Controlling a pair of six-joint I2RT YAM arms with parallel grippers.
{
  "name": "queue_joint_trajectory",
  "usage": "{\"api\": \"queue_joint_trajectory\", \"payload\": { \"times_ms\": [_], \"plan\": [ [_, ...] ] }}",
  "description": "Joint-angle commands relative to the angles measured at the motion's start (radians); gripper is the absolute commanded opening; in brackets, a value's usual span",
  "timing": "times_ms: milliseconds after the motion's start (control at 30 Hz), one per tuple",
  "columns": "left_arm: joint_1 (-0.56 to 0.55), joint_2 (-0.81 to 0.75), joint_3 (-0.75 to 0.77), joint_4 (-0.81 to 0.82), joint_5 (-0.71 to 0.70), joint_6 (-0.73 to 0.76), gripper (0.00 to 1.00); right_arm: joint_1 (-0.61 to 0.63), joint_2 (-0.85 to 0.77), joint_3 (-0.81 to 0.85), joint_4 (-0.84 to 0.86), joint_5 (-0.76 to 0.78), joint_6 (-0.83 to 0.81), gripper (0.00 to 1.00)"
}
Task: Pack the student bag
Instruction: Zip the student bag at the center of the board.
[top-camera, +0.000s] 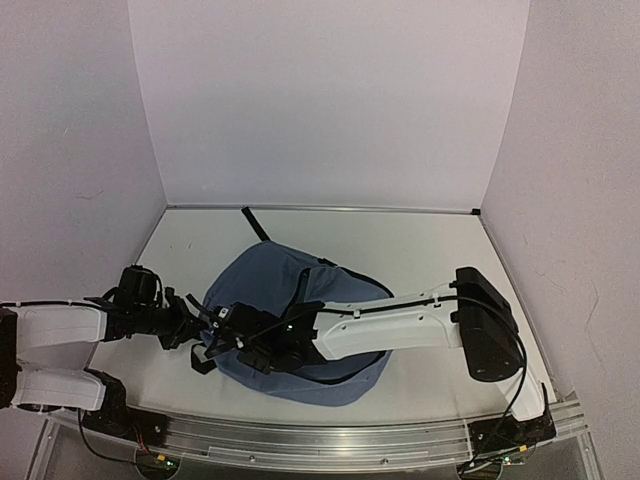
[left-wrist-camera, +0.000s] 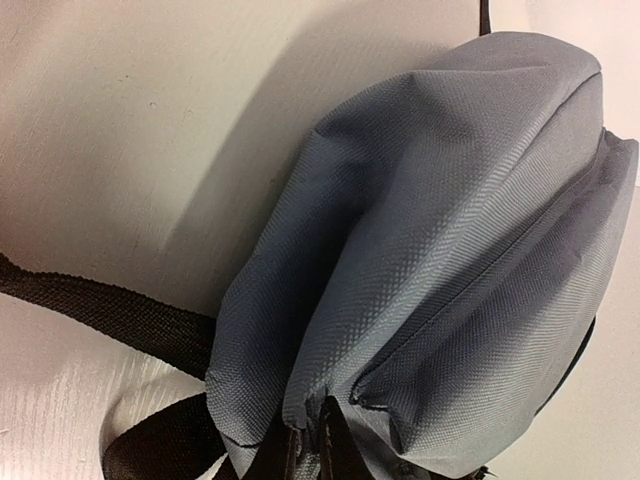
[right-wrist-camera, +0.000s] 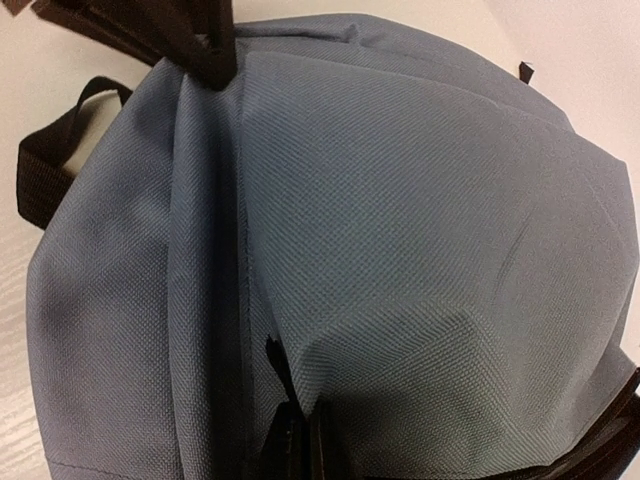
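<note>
The slate-blue student bag (top-camera: 300, 290) lies in the middle of the table, bulging, its zip seam running along the top (right-wrist-camera: 245, 250). My left gripper (top-camera: 196, 335) is shut on a fold of the student bag's fabric (left-wrist-camera: 450, 200) at its left end; the fingertips (left-wrist-camera: 310, 450) pinch the cloth beside a seam. My right gripper (top-camera: 232, 338) reaches across the bag from the right and is shut on the fabric (right-wrist-camera: 400, 200) next to the zip, fingertips (right-wrist-camera: 300, 445) buried in a pucker. The left fingers (right-wrist-camera: 200, 40) show at the top of the right wrist view, a short way from the right gripper.
Black straps trail from the bag: one (top-camera: 257, 222) toward the back wall, others (left-wrist-camera: 100, 310) on the white table (top-camera: 430, 250) at the left. White walls close in the back and both sides. A metal rail (top-camera: 330, 435) runs along the near edge.
</note>
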Motion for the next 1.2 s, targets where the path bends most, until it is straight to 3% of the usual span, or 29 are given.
{"api": "queue_joint_trajectory", "payload": {
  "times_ms": [0, 267, 633, 733, 933, 1167],
  "plan": [
    [0.014, 0.001, 0.026, 0.009, -0.028, 0.016, 0.0, -0.009, -0.137, -0.041, 0.103, 0.094, 0.189, 0.0],
    [0.018, -0.002, 0.016, 0.0, -0.041, 0.018, 0.0, -0.064, -0.234, -0.091, 0.139, 0.028, 0.368, 0.0],
    [0.025, -0.028, -0.006, -0.002, -0.043, 0.011, 0.0, -0.199, -0.376, -0.272, 0.355, -0.57, 0.4, 0.0],
    [0.026, -0.033, -0.008, -0.002, -0.043, 0.011, 0.0, -0.2, -0.361, -0.277, 0.363, -0.635, 0.375, 0.04],
    [0.026, -0.041, -0.008, -0.013, -0.046, 0.013, 0.0, -0.2, -0.342, -0.292, 0.371, -0.544, 0.399, 0.0],
    [0.029, -0.058, -0.023, -0.028, -0.064, 0.015, 0.0, -0.201, -0.42, -0.337, 0.411, -0.322, 0.441, 0.0]
  ]
}}
